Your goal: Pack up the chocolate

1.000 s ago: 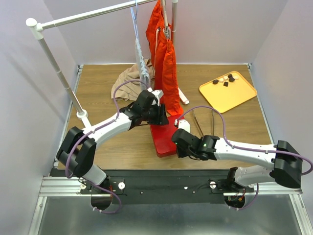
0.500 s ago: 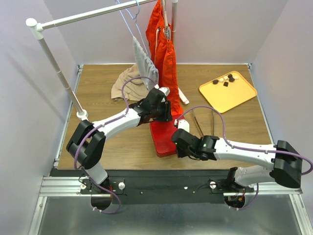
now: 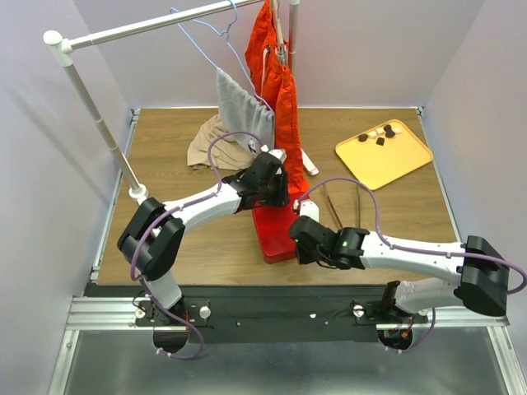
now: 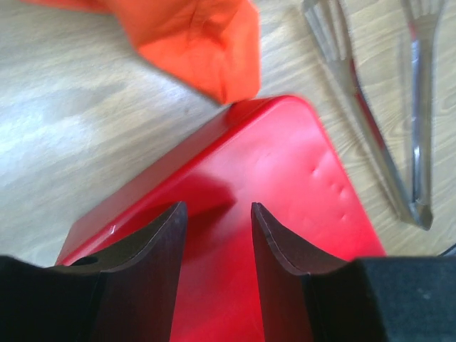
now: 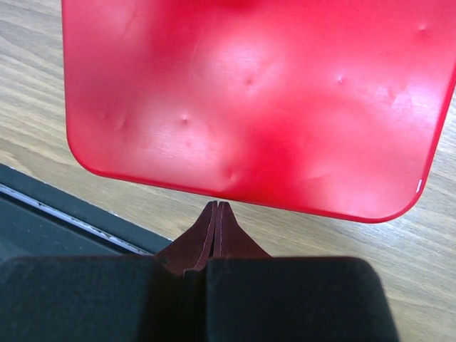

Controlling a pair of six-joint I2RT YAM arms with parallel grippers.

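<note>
**Chocolate on the tray, both my tools over at the red box**

So the chocolate (image 3: 377,134) is a little cluster of lumps, mostly dark with a couple of pale ones. It sits in the far corner of the yellow-orange tray (image 3: 389,162), which lies at the far right of the desk (image 3: 403,216). It's well apart from both of my arms.

The red box (image 3: 276,232) is mid-desk, and from every view I only get a smooth red face with a few dimples. A pair of metal tongs (image 3: 342,204) lies on the wood between the box and the tray.

My left tool (image 4: 217,214) hangs over the box's far end with its jaws partly spread. Only red surface shows in the gap, so it has hold of nothing.

My right tool (image 5: 216,212) is squeezed fully together, fingertips pressed flat against each other. Those tips sit right at the box's near edge. I honestly can't tell whether they touch it or tuck under it.

An orange garment (image 3: 280,99) hangs from the rail (image 3: 140,29), and its hem dangles just past the box's far corner. A grey cloth (image 3: 239,107) hangs on a hanger beside it. A beige cloth (image 3: 206,144) is bunched on the desk behind my left arm.
</note>
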